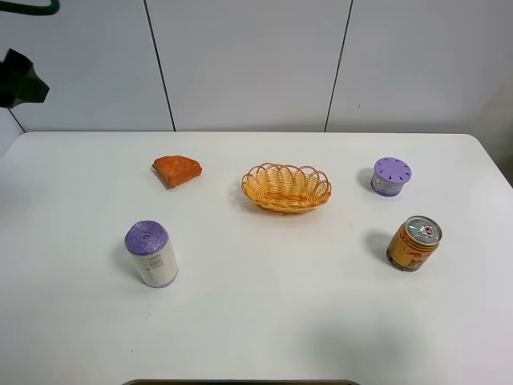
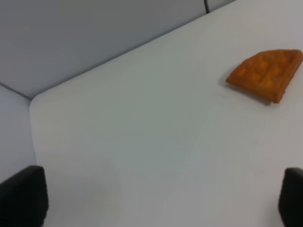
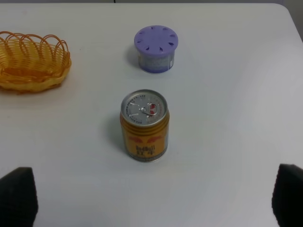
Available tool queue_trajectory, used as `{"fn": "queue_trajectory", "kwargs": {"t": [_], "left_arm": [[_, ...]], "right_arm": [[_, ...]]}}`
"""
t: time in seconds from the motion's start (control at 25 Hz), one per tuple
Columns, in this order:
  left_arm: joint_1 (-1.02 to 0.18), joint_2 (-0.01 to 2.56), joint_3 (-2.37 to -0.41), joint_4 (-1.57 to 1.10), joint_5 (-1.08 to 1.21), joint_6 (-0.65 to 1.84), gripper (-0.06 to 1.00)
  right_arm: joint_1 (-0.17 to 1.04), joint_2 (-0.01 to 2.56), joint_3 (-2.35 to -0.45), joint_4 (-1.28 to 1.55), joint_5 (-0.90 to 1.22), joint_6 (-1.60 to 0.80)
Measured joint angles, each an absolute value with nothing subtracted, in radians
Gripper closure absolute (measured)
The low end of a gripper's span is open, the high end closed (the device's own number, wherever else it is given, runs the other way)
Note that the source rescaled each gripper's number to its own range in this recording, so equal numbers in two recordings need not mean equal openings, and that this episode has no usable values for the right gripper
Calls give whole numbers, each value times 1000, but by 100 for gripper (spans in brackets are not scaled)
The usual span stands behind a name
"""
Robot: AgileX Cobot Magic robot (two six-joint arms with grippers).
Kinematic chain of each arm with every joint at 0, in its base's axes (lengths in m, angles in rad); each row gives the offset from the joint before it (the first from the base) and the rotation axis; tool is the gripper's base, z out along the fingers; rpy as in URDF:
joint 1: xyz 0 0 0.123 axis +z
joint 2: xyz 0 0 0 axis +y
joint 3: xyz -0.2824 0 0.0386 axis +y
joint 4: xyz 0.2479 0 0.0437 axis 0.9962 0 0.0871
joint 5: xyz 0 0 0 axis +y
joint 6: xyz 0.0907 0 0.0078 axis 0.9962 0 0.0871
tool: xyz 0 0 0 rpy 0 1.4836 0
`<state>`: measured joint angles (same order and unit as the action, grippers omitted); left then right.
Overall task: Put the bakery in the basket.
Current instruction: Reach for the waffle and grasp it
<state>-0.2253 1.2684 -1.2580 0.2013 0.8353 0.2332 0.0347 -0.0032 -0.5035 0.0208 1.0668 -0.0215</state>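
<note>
One purple-capped roll (image 1: 151,253), one can (image 1: 414,243), one tub (image 1: 391,176), one basket (image 1: 286,187), one bakery (image 1: 176,170); both jaws wide

bakery (image 1: 177,170) left of basket (image 1: 286,188), apart, on white table (image 1: 264,321)

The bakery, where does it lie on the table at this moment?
In the exterior high view the bakery lies flat on the table, left of the basket and apart from it, farther back than the purple-capped cylinder.
</note>
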Motion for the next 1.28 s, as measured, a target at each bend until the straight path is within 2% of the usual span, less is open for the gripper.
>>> {"fn": "queue_trajectory", "kwargs": {"t": [0.36, 0.76, 1.08, 1.28], "left_arm": [[-291, 1528, -1412, 247, 832, 303, -5], [-378, 1733, -1417, 222, 796, 494, -6], [-389, 1827, -1417, 123, 738, 733, -6], [-389, 1859, -1448, 82, 755, 793, -6]], "right_arm": [[35, -3, -504, 21, 1067, -22], [35, -3, -504, 21, 1067, -22], [35, -3, -504, 21, 1067, -22], [35, -3, -504, 21, 1067, -22]]}}
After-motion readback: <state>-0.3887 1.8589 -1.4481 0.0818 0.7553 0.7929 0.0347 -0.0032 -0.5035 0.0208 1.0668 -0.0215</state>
